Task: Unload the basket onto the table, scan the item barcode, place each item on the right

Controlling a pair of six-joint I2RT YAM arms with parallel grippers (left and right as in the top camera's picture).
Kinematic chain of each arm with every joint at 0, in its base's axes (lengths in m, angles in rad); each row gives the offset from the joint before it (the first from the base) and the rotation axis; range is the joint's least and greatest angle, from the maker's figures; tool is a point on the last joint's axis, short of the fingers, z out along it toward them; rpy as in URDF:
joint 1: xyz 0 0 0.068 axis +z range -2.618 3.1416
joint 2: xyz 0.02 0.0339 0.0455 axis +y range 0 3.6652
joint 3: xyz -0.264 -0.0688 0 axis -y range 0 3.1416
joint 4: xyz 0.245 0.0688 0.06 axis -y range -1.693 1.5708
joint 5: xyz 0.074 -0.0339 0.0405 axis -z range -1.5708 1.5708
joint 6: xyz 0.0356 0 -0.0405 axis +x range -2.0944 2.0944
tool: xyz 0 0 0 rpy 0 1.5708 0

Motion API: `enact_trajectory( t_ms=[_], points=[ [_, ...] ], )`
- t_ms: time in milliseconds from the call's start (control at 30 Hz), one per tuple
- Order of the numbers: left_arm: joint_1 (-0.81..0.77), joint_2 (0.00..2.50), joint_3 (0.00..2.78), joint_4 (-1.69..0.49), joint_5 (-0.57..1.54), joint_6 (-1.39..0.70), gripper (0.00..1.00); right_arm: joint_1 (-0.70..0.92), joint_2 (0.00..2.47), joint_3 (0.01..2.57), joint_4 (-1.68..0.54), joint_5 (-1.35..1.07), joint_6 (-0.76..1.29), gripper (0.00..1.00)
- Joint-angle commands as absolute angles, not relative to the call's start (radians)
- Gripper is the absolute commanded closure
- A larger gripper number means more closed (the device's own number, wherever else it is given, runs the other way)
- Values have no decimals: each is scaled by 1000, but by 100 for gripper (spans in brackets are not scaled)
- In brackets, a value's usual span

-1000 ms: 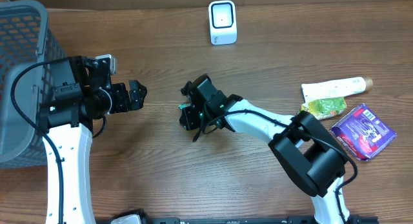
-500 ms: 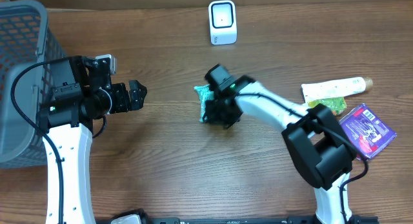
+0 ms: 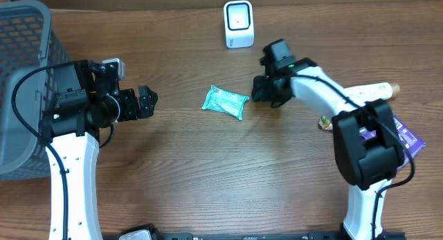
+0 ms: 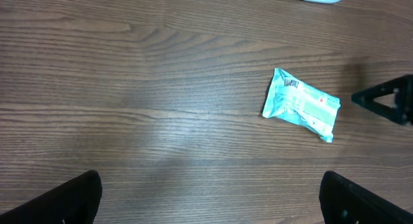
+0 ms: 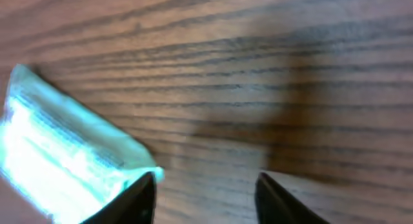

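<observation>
Releasing the teal packet (image 3: 225,102) onto the counter (image 3: 208,178), the right pincer (image 3: 264,93) withdraws, jaws apart; the wide-open left pincer (image 3: 147,100) stays idle.

- The left arm (image 3: 69,164) stood up from the near left side, its wrist turned toward the middle.
- The left gripper (image 3: 145,102) pointed rightward, its fingers (image 4: 74,201) spread wide with nothing between them.
- The right arm (image 3: 315,88) stretched from the near right, reaching far forward and leftward.
- The right gripper (image 3: 266,95) pointed down, low, jaws parted and holding nothing.
</observation>
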State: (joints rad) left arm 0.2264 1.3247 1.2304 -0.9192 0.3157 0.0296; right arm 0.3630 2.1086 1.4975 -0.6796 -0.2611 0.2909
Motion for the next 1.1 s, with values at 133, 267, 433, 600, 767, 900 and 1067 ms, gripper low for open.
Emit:
enact_trajectory(
  t_ms=[133,267,433,600,767,900,1067],
  points=[
    [222,1320,1243,-919,331,38,0,318,2099,1486,-709,-737,327,33],
    [222,1320,1243,-919,331,38,1,356,2099,1424,-622,-661,495,27],
    [222,1320,1243,-919,330,38,0,392,2100,1331,-458,-584,654,26],
    [222,1320,1243,-919,331,38,0,426,2101,1259,-302,-525,694,26],
    [222,1320,1243,-919,330,38,0,456,2106,1235,-284,-346,780,31],
    [222,1320,1243,-919,331,38,0,467,2118,1235,-269,-257,823,51],
    [222,1320,1243,-919,331,38,0,477,2139,1235,-248,-257,824,84]
  ],
)
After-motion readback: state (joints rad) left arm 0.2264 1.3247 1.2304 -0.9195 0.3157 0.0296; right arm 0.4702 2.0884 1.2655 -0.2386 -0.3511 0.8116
